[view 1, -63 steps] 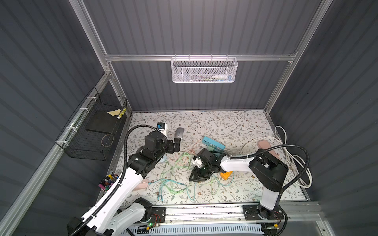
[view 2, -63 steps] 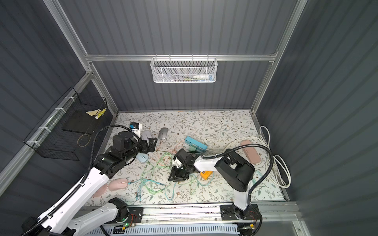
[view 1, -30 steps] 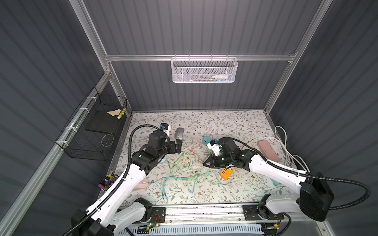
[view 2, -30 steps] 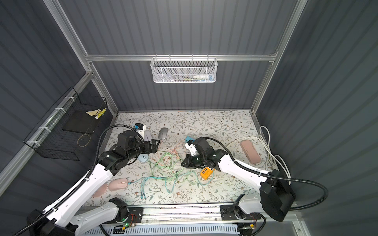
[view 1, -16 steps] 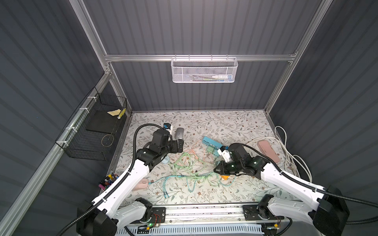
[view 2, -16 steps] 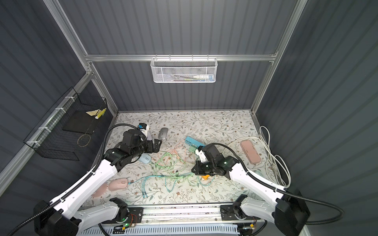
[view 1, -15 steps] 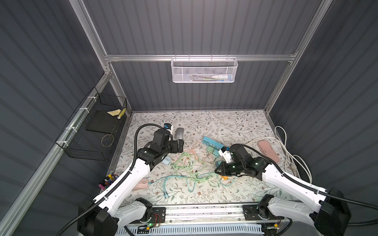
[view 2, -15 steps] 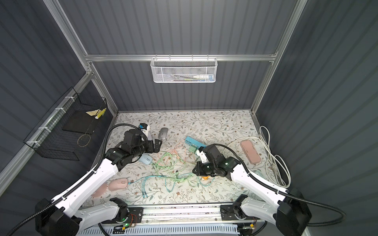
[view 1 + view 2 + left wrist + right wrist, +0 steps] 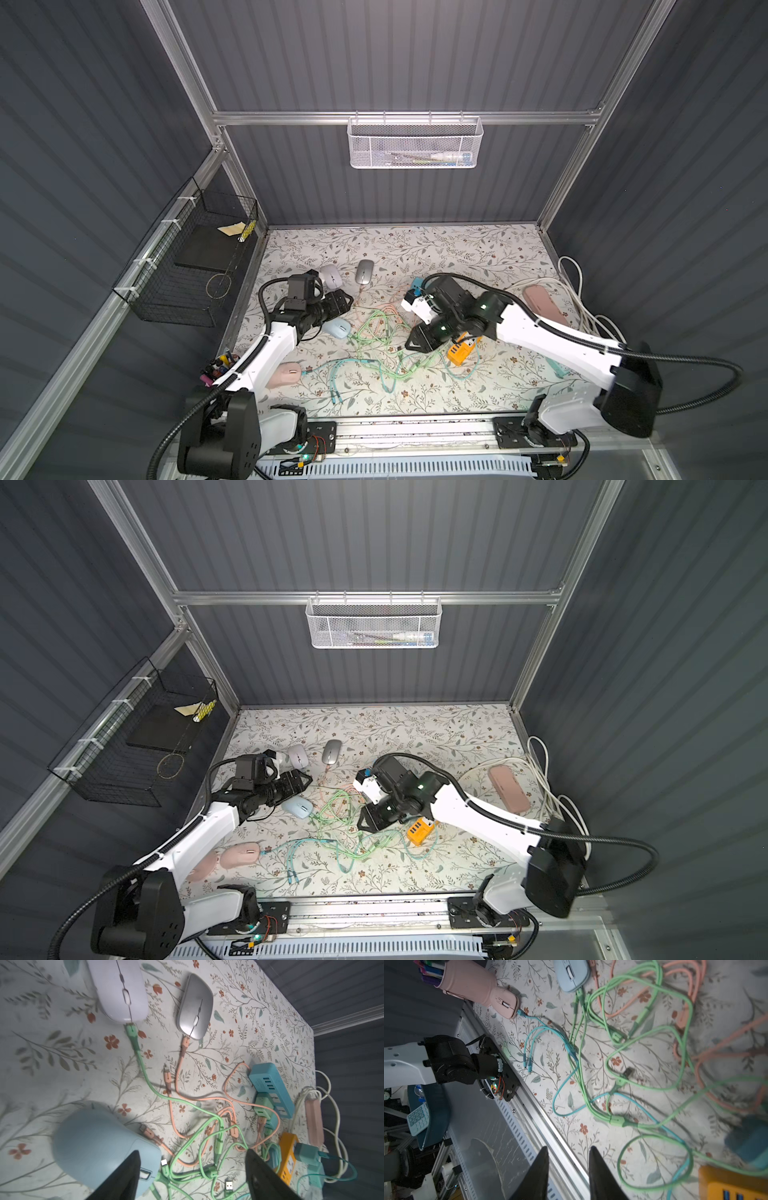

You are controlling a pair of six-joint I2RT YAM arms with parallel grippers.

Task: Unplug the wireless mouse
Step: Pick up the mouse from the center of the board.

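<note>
- The light blue mouse [image 9: 99, 1142] lay flat on the counter [image 9: 457, 249], toward the robot's left side, with its nose turned to the cable tangle. A green cable [image 9: 579, 995] was plugged into its front. It looked the likeliest target, since the left hand was nearest it.
- The left hand [image 9: 192, 1151] hung just above that mouse, released and empty, its 2 fingers spread wide. 1 finger sat over the mouse's front edge and the other out over the cables. That spread would suit pinning the body or straddling the plug; which one could not be told.
- The right hand [image 9: 568, 1147] hovered well above the middle of the tangle, just beside the orange power strip [image 9: 459, 353]. Its fingers were parted a little with nothing between them. It was probably placed there to take the cable side while the left steadied the mouse.
- 3 other mice were plugged in too. The lilac mouse [image 9: 121, 991] and silver mouse [image 9: 195, 1005] lay beyond the left hand. The pink mouse [image 9: 289, 372] lay near the front edge on a teal cable [image 9: 542, 1026].
- The green loops crossed one another, so a pull far from the plug would likely drag the mouse.
</note>
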